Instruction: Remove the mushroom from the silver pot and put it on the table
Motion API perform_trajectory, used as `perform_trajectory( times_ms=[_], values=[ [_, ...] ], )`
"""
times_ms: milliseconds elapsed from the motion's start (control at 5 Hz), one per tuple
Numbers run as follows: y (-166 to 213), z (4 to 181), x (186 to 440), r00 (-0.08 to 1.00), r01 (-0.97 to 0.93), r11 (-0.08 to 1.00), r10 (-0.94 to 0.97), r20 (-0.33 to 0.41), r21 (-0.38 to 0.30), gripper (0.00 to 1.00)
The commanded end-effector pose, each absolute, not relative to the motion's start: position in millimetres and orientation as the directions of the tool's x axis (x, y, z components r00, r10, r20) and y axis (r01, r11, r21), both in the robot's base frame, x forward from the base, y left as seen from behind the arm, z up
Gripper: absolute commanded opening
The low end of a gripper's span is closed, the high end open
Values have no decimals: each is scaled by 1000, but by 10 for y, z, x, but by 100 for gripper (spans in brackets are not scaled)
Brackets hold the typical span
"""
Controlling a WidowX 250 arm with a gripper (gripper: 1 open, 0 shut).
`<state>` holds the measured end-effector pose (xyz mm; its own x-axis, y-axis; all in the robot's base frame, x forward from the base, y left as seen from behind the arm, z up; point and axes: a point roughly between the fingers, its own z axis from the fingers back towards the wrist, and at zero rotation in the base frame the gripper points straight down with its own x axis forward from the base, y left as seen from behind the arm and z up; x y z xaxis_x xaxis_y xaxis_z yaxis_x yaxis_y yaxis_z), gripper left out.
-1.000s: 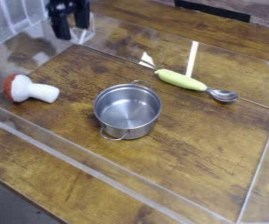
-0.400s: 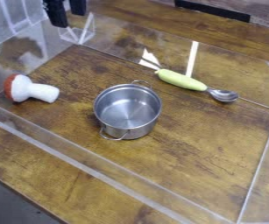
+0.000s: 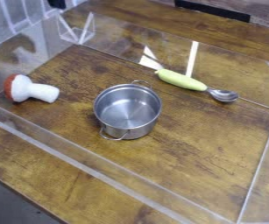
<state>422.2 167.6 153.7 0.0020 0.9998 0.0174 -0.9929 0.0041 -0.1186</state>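
- The mushroom [image 3: 29, 87] is seen lying on its side on the table [image 3: 207, 149], left of the silver pot [image 3: 127, 110] and apart from it.
- Red cap is pointed left, white stem right.
- The claw is barely glimpsed at the top edge; by its reading, spread wide.

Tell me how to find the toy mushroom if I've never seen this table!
Look at the brown wooden table with clear walls, and find the shiny silver pot in the middle. The mushroom lies on its side to the pot's left, near the edge, apart from it. It is the only thing with a red-orange cap and fat white stem.
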Motion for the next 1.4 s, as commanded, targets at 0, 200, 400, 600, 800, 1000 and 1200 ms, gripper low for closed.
perform_trajectory(
  times_ms=[0,200,400,600,800,1000,1200],
  values=[
    [1810,1631,4230,-10,-986,-4,999,37,-164,100],
    [1845,1548,4293,-3,-988,2,1000,30,-152,100],
    [1818,1432,4236,-10,-989,-6,1000,28,-147,100],
    [1742,1499,4124,-26,-986,-21,999,24,-165,100],
    [1734,1610,4186,-41,-984,-37,999,22,-175,0],
    [1776,1607,4265,-66,-982,-61,998,18,-177,100],
    [1826,1525,4334,-85,-982,-81,996,12,-173,100]
  ],
)
